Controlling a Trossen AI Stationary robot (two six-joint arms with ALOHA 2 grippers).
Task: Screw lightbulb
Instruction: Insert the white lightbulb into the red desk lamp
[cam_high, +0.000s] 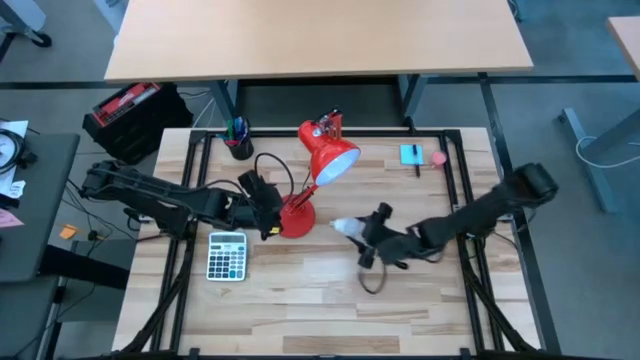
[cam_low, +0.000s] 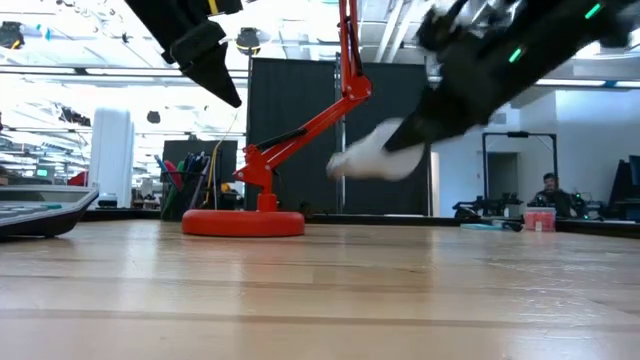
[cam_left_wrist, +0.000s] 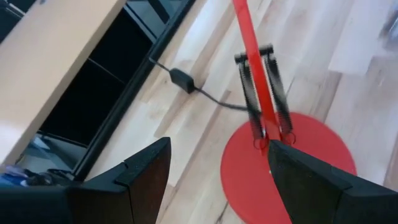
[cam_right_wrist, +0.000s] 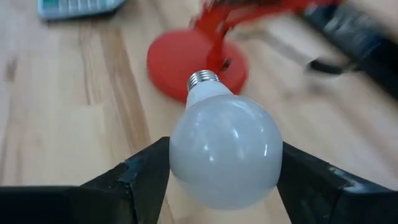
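The lightbulb (cam_right_wrist: 224, 149), pale white with a metal screw base, is between the fingers of my right gripper (cam_right_wrist: 225, 186), which is shut on it right of the red desk lamp. The lamp stands on its round base (cam_high: 297, 218), and its shade (cam_high: 334, 162) points down and to the right. In the low view the lightbulb (cam_low: 368, 160) hangs well above the table. My left gripper (cam_left_wrist: 214, 183) is open beside the lamp's base (cam_left_wrist: 292, 155), close to its sprung arm (cam_left_wrist: 252, 62), above the table and touching nothing. My right gripper pinches the lightbulb's round globe at its widest part (cam_right_wrist: 177, 155) between its two fingers. The fingers come from the table's right, slanting slightly down. The lightbulb is lifted clear of the table, and its screw base (cam_right_wrist: 203, 79) points ahead toward the lamp's base.
A calculator (cam_high: 227, 255) lies near the front left of the lamp. A pen cup (cam_high: 238, 142) stands at the back left; a blue note (cam_high: 410, 154) and a pink thing (cam_high: 438, 158) lie at the back right. The lamp's cord (cam_left_wrist: 182, 79) runs behind the base.
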